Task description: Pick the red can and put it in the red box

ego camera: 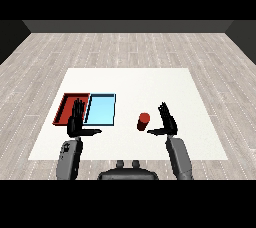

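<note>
The red can (144, 121) stands upright on the white table (150, 79), toward its near edge, right of the trays and not yet held. The right hand (167, 121) waits just beside it, fingers straight and thumb spread toward the can, apparently to close round it. The left hand (77, 121) hovers open over the red tray (64, 106), which touches the light blue tray (102, 109).

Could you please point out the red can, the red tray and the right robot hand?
red can (144, 121): head view, its side.
red tray (65, 108): head view, bare floor.
right robot hand (168, 122): head view, palm.
</note>
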`<action>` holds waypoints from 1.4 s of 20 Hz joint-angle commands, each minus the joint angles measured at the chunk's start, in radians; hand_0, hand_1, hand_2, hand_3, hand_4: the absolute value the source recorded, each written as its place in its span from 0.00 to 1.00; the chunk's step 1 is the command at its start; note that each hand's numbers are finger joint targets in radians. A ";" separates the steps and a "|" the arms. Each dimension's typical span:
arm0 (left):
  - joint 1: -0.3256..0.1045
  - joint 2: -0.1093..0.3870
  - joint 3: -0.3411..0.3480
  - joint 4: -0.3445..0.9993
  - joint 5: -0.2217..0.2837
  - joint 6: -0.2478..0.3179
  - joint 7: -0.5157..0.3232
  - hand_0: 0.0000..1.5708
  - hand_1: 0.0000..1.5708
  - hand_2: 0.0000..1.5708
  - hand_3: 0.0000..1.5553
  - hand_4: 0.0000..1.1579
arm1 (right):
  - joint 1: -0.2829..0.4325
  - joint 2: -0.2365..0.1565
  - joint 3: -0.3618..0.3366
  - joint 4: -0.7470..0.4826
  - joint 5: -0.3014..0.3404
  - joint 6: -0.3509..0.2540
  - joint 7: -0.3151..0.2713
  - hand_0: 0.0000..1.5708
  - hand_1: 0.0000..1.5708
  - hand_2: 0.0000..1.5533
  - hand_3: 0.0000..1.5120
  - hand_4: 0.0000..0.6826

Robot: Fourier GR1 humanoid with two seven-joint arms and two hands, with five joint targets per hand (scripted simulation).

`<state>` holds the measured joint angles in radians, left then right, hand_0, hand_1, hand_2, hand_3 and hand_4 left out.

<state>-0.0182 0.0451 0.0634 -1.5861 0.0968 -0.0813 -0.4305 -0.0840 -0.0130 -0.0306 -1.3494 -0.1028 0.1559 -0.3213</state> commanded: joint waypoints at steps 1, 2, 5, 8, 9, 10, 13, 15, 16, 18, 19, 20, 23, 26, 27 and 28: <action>-0.011 -0.006 -0.001 -0.007 0.000 0.013 0.016 0.00 0.00 0.00 0.00 0.00 | -0.125 -0.028 -0.049 0.164 -0.027 0.030 -0.014 0.00 0.00 0.00 0.00 0.00; -0.022 0.005 0.019 0.006 0.022 0.004 0.029 0.00 0.00 0.00 0.00 0.00 | 0.020 -0.005 -0.008 0.026 -0.036 0.039 -0.029 0.00 0.00 0.00 0.00 0.00; -0.038 0.018 0.032 0.046 0.020 -0.002 0.010 0.00 0.00 0.00 0.00 0.00 | -0.024 0.012 0.016 0.103 -0.012 0.018 -0.042 0.00 0.00 0.00 0.00 0.00; -0.034 -0.023 -0.007 0.008 -0.003 0.037 0.027 0.00 0.00 0.00 0.00 0.00 | -0.122 0.008 -0.018 0.277 -0.042 0.031 -0.104 0.00 0.00 0.00 0.00 0.00; -0.114 0.013 0.040 0.094 0.021 0.022 0.029 0.00 0.00 0.00 0.00 0.00 | -0.053 0.013 0.063 0.190 -0.056 -0.035 -0.095 0.00 0.00 0.00 0.00 0.00; -0.076 0.003 0.017 0.054 0.018 0.013 0.028 0.00 0.00 0.00 0.00 0.00 | -0.083 0.013 0.059 0.232 -0.064 -0.009 -0.087 0.00 0.00 0.00 0.00 0.00; 0.067 0.018 0.004 -0.069 0.014 -0.011 0.016 0.00 0.00 0.00 0.00 0.00 | -0.126 0.010 0.012 0.289 -0.053 0.003 -0.116 0.00 0.00 0.00 0.00 0.00; 0.056 -0.009 -0.007 -0.027 0.008 0.006 -0.001 0.00 0.00 0.00 0.00 0.00 | -0.091 0.013 0.094 0.245 -0.069 -0.056 -0.100 0.00 0.00 0.00 0.00 0.00; -0.049 -0.004 0.010 0.057 -0.004 0.026 -0.011 0.00 0.00 0.00 0.00 0.00 | -0.119 0.013 0.105 0.268 -0.085 -0.069 -0.099 0.00 0.00 0.00 0.00 0.00; 0.005 -0.011 -0.015 -0.076 -0.007 0.043 0.046 0.00 0.00 0.00 0.00 0.00 | -0.167 0.013 0.072 0.345 -0.101 -0.041 -0.131 0.00 0.00 0.00 0.00 0.00; 0.008 -0.031 -0.028 -0.021 -0.034 0.063 0.004 0.00 0.00 0.00 0.00 0.00 | -0.135 0.013 0.087 0.248 -0.109 -0.057 -0.059 0.00 0.00 0.00 0.00 0.00; 0.042 0.018 0.010 -0.036 0.016 -0.011 0.010 0.00 0.00 0.00 0.00 0.00 | -0.124 0.013 0.066 0.252 -0.084 -0.046 -0.073 0.00 0.00 0.00 0.00 0.00; -0.035 -0.032 -0.037 -0.089 -0.054 0.111 0.115 0.00 0.00 0.00 0.00 0.00 | -0.170 0.013 0.182 0.379 -0.142 -0.107 -0.166 0.00 0.00 0.00 0.00 0.00; 0.045 0.006 0.003 -0.013 0.013 -0.011 -0.019 0.00 0.00 0.00 0.00 0.00 | -0.207 0.013 0.126 0.421 -0.155 -0.052 -0.158 0.00 0.00 0.00 0.00 0.00; 0.006 0.010 0.000 -0.101 0.013 0.023 0.082 0.00 0.00 0.00 0.00 0.00 | -0.194 0.013 0.120 0.332 -0.168 -0.062 -0.087 0.00 0.00 0.00 0.00 0.00; -0.002 0.004 0.006 0.008 0.003 0.008 0.002 0.00 0.00 0.00 0.00 0.00 | -0.151 0.013 0.109 0.326 -0.130 -0.037 -0.118 0.00 0.00 0.00 0.00 0.00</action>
<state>-0.0088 0.0461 0.0608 -1.6248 0.0971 -0.0597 -0.3979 -0.2493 -0.0002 0.0823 -1.0049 -0.2354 0.1038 -0.4457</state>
